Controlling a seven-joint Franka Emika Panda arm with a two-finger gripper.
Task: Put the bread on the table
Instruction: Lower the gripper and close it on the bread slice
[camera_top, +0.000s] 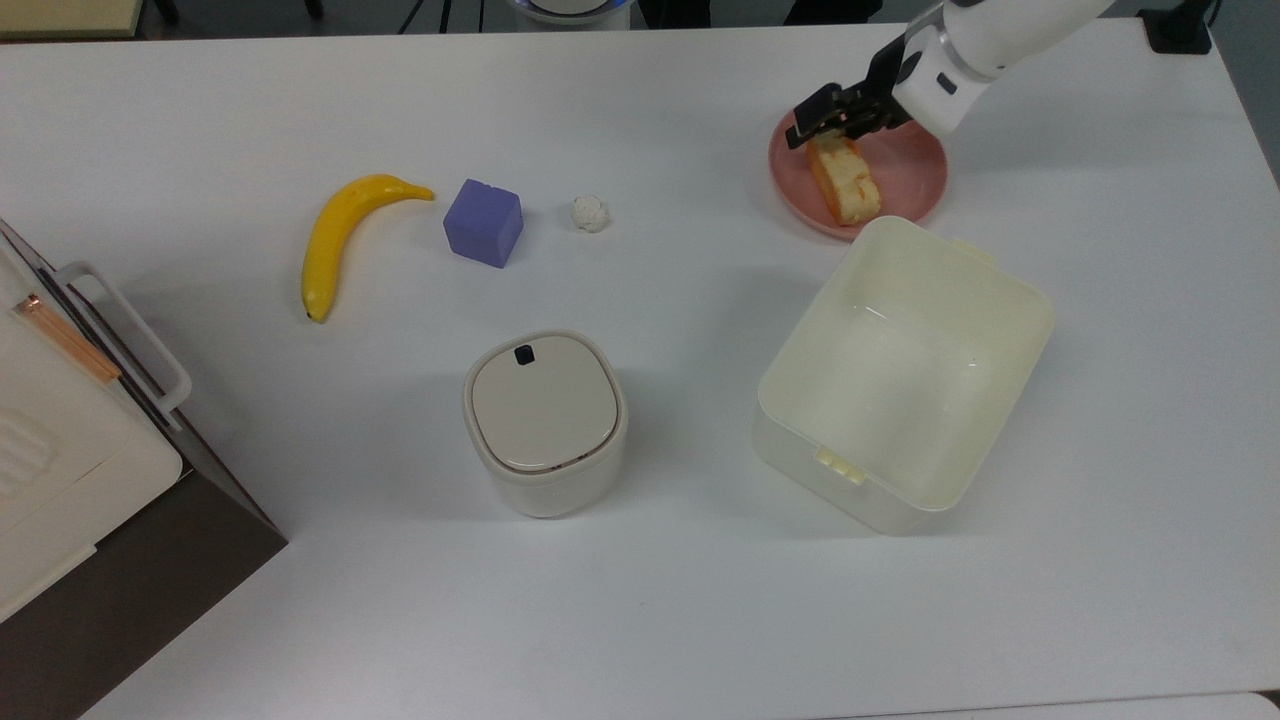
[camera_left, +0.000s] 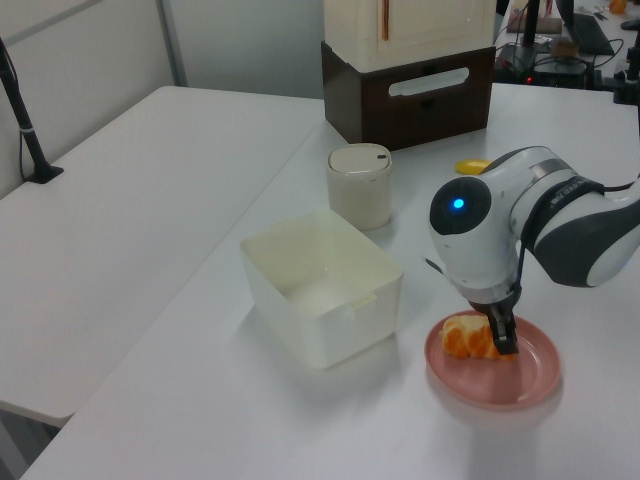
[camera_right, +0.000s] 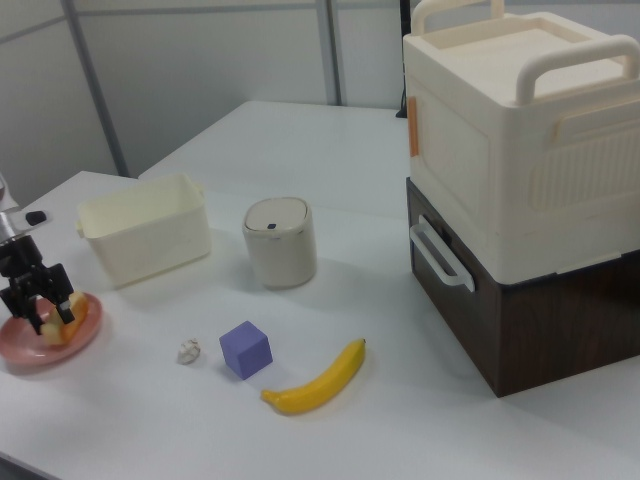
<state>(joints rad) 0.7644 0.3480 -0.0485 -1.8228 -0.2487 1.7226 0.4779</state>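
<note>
Sitting on the pink plate (camera_top: 905, 190), the bread (camera_top: 848, 180) lies lengthwise with one end toward the cream bin (camera_top: 905, 375); it's on the plate, not on the table (camera_top: 700, 600). Gripper (camera_top: 828, 118) is down at the bread's far end, fingers (camera_right: 22, 296) straddling that end in the right view, one on each side, jaws narrow around the slice; contact looks likely but a firm grip can't be confirmed. Left view has the gripper (camera_left: 500, 335) tip low over the bread (camera_left: 465, 338), inside the plate (camera_left: 520, 385) rim. Plate is just beside the bin's corner in the top view. Further out toward the top view's left: white lumpy ball (camera_top: 590, 213), purple cube (camera_top: 484, 222), banana (camera_top: 345, 235) in a row; lidded white canister (camera_top: 545, 420) below them.
</note>
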